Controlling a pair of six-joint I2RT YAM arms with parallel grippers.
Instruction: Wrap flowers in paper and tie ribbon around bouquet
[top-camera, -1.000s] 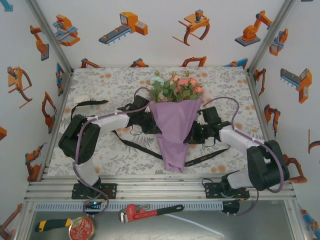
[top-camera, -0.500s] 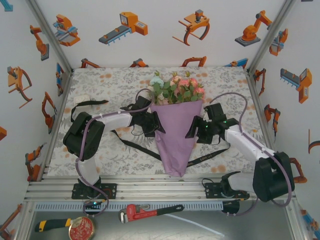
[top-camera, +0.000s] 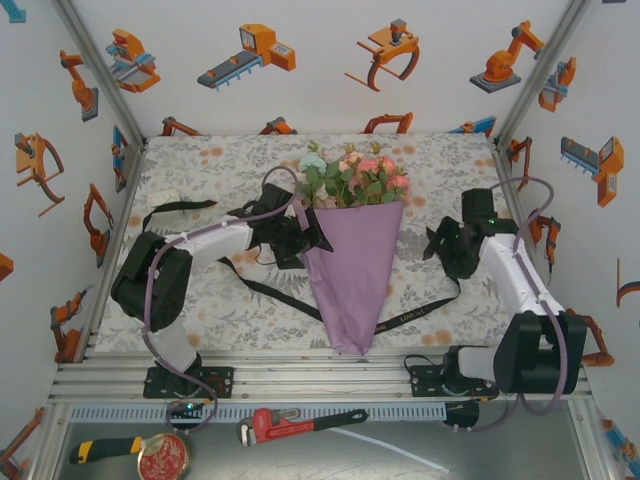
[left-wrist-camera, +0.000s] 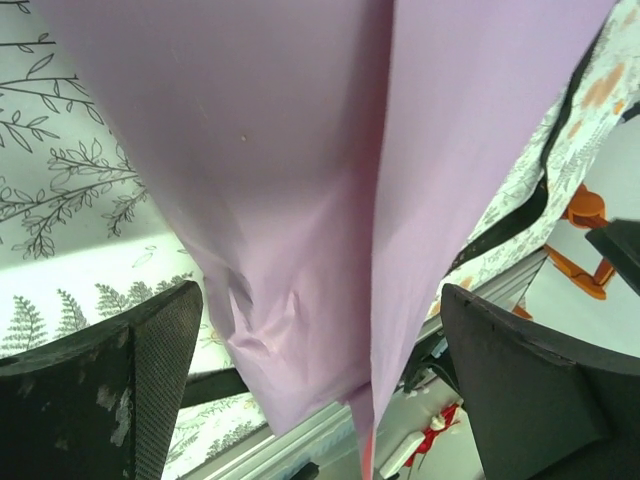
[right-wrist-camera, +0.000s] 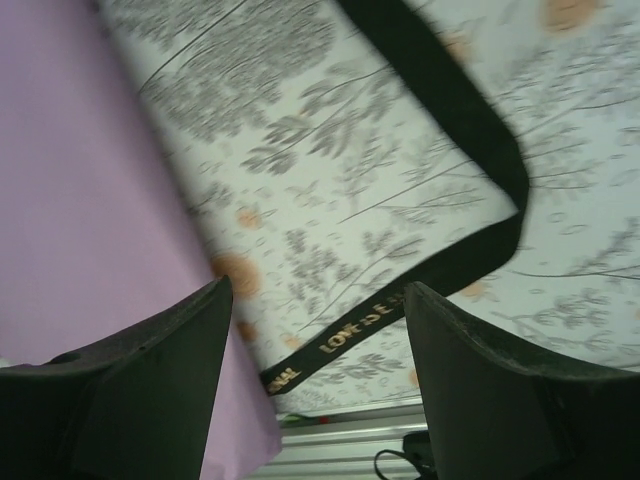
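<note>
both released: right gripper (right-wrist-camera: 320, 330) should pinch the ribbon (right-wrist-camera: 455, 100) just beneath it, left gripper (left-wrist-camera: 320, 330), beside the paper (left-wrist-camera: 300, 150), the other end

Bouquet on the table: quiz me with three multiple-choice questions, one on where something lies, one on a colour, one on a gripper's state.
1. Where does the ribbon run?
A) flat on the table, passing under the bouquet
B) knotted around the blooms
C) hanging from a wall

2. What colour is the outer face of the paper?
A) green
B) lilac-purple
C) yellow

3. How is the left gripper?
A) shut on a stem
B) shut on the black band
C) open, one finger on either side of the paper

Answers:
1 A: in the top view it vanishes at the bouquet's left edge and reappears at its right.
2 B: the top and left wrist views both show lilac.
3 C: the left wrist view shows the fingers wide apart with the paper between them.
</note>
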